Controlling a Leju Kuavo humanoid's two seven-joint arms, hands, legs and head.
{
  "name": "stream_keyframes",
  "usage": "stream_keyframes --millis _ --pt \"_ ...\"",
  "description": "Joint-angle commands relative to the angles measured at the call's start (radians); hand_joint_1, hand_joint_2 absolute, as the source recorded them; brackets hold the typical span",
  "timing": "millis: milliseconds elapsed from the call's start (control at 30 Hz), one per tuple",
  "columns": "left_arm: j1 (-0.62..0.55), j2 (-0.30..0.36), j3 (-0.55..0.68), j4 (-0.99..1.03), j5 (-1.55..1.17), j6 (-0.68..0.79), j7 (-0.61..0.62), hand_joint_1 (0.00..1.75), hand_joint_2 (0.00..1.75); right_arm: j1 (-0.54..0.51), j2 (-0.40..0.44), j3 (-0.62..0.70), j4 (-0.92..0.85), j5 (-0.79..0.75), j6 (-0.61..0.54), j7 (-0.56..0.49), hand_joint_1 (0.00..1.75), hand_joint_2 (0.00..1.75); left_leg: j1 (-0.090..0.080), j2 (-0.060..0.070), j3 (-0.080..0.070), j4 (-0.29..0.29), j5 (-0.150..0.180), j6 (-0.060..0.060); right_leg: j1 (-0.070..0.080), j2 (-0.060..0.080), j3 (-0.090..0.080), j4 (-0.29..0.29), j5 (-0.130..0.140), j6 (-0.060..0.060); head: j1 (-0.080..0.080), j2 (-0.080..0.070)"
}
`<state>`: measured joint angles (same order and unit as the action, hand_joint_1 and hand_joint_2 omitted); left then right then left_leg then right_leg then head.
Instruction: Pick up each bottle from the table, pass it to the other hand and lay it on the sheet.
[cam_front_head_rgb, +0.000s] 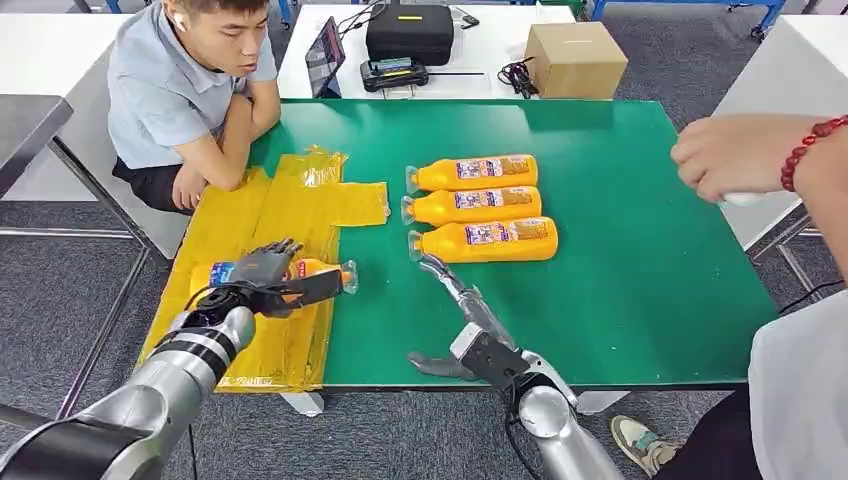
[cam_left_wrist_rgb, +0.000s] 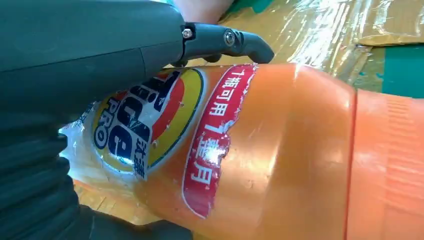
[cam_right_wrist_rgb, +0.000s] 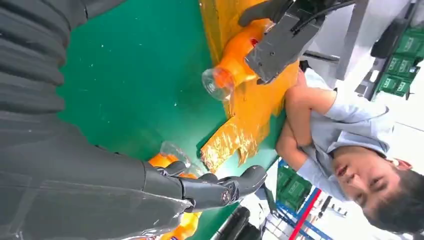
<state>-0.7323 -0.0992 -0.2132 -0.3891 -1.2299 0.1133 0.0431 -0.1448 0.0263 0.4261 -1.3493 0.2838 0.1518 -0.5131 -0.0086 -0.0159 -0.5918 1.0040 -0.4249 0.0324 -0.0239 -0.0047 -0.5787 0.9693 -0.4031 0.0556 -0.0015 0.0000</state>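
I see a green tabletop from the head camera, with a crinkled yellow sheet spread over its left part. My left hand grips an orange bottle lying on its side on the sheet, near the tabletop's front edge, its clear cap pointing right. The left wrist camera shows the fingers wrapped over that bottle's label, clamped on it.

My right hand reaches forward over the green surface, fingers spread apart and holding nothing. Its fingertips sit just beside the cap end of the nearest of three orange bottles. These three lie side by side in a row at the tabletop's centre, caps to the left: near bottle, middle bottle, far bottle.

A person in a grey shirt sits at the far left corner, arms resting on the edge. Another person's hand, wearing a red bead bracelet, hovers at the right.
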Motion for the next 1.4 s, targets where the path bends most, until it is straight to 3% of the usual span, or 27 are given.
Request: stream_keyframes --millis 33,167,533,733,867,1400 --pt "0.047 -0.028 -0.039 0.043 -0.010 0.035 -0.007 0.00 1.75 -0.022 -0.005 -0.012 0.056 0.006 0.001 -0.003 0.00 1.75 0.002 0.003 0.002 -0.001 -0.001 -0.002 0.002 0.002 0.002 -0.002 0.001 -0.003 0.000 0.000" --pt "0.058 -0.036 -0.073 0.001 0.004 0.042 -0.062 0.00 1.75 -0.007 -0.008 -0.022 0.046 0.009 -0.003 -0.006 0.00 1.75 0.001 0.002 0.001 -0.001 0.000 -0.002 0.002 0.001 0.001 -0.002 0.000 -0.003 0.000 0.000" --pt "0.070 -0.043 -0.107 -0.028 0.018 0.039 -0.066 0.00 1.75 -0.002 -0.006 -0.027 0.041 0.013 -0.004 -0.010 0.00 1.75 0.002 0.002 0.000 0.000 -0.001 -0.002 0.002 0.001 0.000 -0.001 0.000 -0.003 0.000 0.000" --pt "0.083 -0.026 -0.187 -0.039 -0.039 0.130 -0.014 0.00 1.75 0.001 -0.005 -0.029 0.042 0.013 -0.006 -0.011 0.00 1.75 0.003 0.005 0.000 0.000 -0.001 -0.003 0.003 0.003 0.000 -0.002 0.001 -0.004 0.000 0.000" --pt "0.110 -0.014 -0.282 -0.100 -0.135 0.270 0.047 0.00 1.75 0.015 -0.012 -0.032 0.040 0.015 -0.012 -0.016 0.00 1.75 0.001 0.002 0.000 0.000 -0.001 -0.002 0.002 0.001 -0.001 -0.001 0.000 -0.002 0.000 0.000" --pt "0.120 -0.020 -0.313 -0.126 -0.180 0.278 0.071 0.00 1.75 0.023 -0.015 -0.035 0.034 0.016 -0.020 -0.022 0.00 1.75 0.002 0.003 -0.002 0.000 -0.001 -0.002 0.002 0.002 -0.002 -0.001 0.000 -0.003 0.000 0.000"
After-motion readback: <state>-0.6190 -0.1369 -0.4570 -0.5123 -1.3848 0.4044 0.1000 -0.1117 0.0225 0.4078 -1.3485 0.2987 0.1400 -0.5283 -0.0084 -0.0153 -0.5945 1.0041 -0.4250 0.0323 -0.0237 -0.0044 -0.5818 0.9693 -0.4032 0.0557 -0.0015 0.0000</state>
